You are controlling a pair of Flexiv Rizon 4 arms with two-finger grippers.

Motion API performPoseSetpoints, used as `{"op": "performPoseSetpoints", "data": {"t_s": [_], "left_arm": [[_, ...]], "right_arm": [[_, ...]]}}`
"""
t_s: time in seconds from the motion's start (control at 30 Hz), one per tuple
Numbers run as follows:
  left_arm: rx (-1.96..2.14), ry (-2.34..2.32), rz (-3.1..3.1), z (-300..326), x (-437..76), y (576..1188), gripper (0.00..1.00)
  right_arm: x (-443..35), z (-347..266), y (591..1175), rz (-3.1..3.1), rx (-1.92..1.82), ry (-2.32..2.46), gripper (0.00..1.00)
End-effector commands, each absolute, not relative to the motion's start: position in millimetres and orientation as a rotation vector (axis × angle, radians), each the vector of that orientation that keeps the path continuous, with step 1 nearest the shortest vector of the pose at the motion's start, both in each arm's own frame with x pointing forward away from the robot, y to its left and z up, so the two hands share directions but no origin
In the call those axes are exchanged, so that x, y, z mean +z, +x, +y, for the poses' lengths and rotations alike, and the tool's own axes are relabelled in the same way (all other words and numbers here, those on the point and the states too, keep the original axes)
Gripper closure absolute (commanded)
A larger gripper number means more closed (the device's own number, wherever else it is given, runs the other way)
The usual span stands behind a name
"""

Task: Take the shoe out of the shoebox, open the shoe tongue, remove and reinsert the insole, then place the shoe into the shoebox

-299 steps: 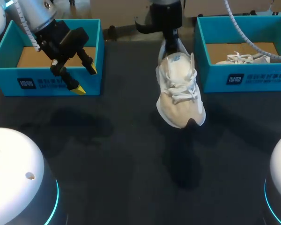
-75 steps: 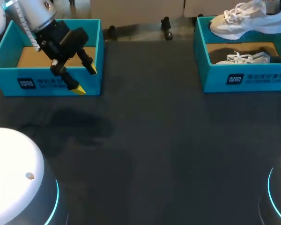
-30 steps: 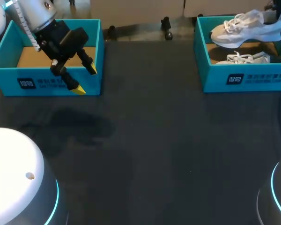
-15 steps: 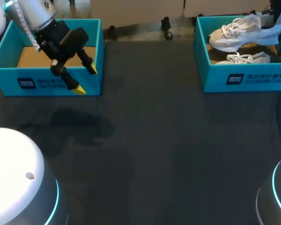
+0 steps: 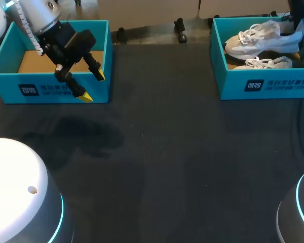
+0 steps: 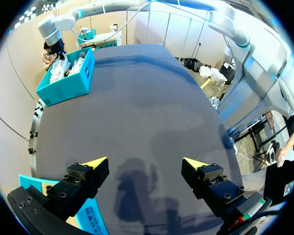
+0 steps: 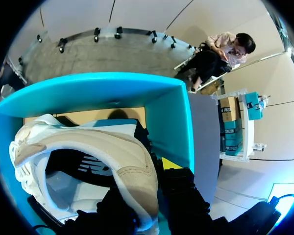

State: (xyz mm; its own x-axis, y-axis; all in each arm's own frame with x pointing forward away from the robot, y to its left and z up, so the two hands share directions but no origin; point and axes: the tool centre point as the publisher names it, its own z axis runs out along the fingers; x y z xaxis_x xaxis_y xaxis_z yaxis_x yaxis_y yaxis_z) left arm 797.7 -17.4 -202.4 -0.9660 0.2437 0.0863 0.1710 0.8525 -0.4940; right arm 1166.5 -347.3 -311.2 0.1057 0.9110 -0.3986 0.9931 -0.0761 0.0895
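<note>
One shoe [image 5: 258,38], clamped by right gripper [image 7: 151,180], overhangs another [image 5: 266,63] in shoebox [image 5: 233,83]; left gripper [image 5: 92,86] gapes.

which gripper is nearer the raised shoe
Right. The right gripper holds the shoe by its heel in the shoebox; the left gripper hangs open across the table, at the other box.

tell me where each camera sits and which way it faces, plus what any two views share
Head view: above and behind the table, looking down; shows the left gripper by the left shoebox.
Left wrist view: on the left wrist, looking along its open fingers across the table to the right shoebox.
Right wrist view: on the right wrist, looking into that box; the right gripper grips the shoe.
Shared: all three show the right shoebox.
</note>
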Motion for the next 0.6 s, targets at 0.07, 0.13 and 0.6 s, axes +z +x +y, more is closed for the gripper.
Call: {"op": "performPoseSetpoints", "data": {"t_s": [0.07, 0.13, 0.6], "left_arm": [[0.744, -0.325, -2.883, -17, -202, 798, 0.0], [0.744, -0.325, -2.883, -17, -202, 798, 0.0], [0.744, -0.325, -2.883, -17, -202, 798, 0.0]], "right_arm": [[-318, -347, 1170, 1.872, -0.345, 2.063, 1.0], [-320, -347, 1169, 1.875, -0.343, 2.065, 1.0], [-334, -350, 1160, 1.865, -0.34, 2.096, 1.0]]}}
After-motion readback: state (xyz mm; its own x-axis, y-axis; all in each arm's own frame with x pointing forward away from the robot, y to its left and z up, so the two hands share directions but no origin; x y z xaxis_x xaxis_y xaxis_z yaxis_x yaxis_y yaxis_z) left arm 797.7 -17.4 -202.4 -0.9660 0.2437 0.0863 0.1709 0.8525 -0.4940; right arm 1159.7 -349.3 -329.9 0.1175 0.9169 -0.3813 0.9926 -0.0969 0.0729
